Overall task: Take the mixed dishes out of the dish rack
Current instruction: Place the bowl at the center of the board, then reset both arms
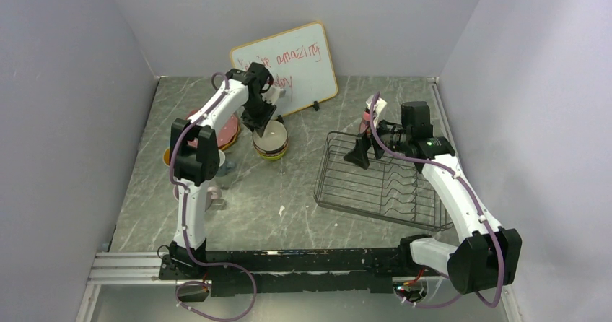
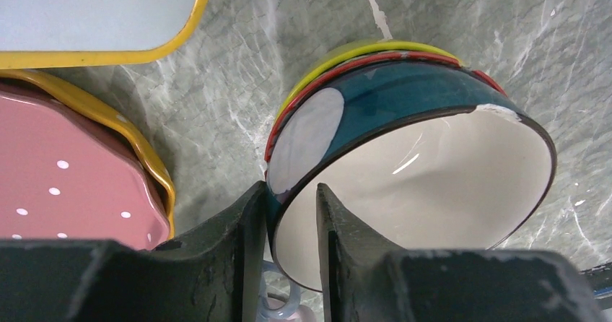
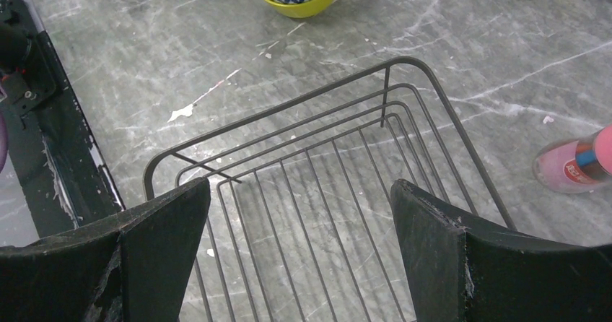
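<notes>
The teal-white bowl (image 2: 404, 112) sits nested on top of the blue-white patterned bowl and the yellow bowl (image 2: 339, 51), a stack (image 1: 270, 144) left of table centre. My left gripper (image 2: 290, 188) straddles its left rim, one finger outside and one inside. The jaws are slightly apart, with a gap at the inner finger. The pink dotted plate (image 2: 58, 185) lies on the orange plate (image 2: 148, 159) beside it. A lilac mug handle (image 2: 289, 302) shows below. My right gripper (image 3: 299, 185) is wide open and holds nothing, above the bare dish rack (image 3: 289, 109), which also shows in the top view (image 1: 382, 192).
The whiteboard (image 1: 289, 66) leans on the back wall just behind the left gripper. A small pink bottle (image 3: 574, 167) lies beyond the rack's far side. Small cups (image 1: 215, 169) stand by the left arm. The arm-base rail (image 1: 289, 260) runs along the near edge.
</notes>
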{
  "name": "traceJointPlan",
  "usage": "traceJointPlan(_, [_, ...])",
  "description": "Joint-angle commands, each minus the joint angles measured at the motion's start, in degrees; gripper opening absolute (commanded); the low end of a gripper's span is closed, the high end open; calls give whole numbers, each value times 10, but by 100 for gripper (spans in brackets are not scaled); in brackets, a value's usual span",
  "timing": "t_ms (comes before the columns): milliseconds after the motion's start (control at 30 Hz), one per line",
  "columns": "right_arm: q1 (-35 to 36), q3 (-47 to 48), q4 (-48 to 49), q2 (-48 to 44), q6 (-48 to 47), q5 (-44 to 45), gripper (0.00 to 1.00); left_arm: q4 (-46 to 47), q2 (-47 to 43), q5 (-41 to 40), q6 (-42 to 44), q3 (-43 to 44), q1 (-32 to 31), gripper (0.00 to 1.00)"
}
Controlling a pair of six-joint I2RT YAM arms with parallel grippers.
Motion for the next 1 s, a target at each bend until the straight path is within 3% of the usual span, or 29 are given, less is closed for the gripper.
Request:
traceJointPlan(0, [-2, 7, 4, -1, -15, -19, 99, -14, -10, -12, 10, 22, -12, 36])
traceJointPlan(133, [-2, 8, 3, 1, -16, -21, 99, -16, -19, -25, 11, 28, -14, 41])
traceJointPlan(433, [-2, 8, 0, 5, -20, -17, 99, -11, -53, -35, 7, 26, -14, 68])
traceJointPlan(633, [-2, 8, 2, 2, -19, -10, 99, -1, -101, -19, 4, 10, -14, 74])
traceJointPlan(767, [-2, 4, 17, -6, -1, 16, 99, 49, -161, -7, -2, -40, -5, 77])
traceJointPlan(967, [-1, 17, 44, -24, 46, 110, 99, 159, -270, 54, -24, -152, 56, 87])
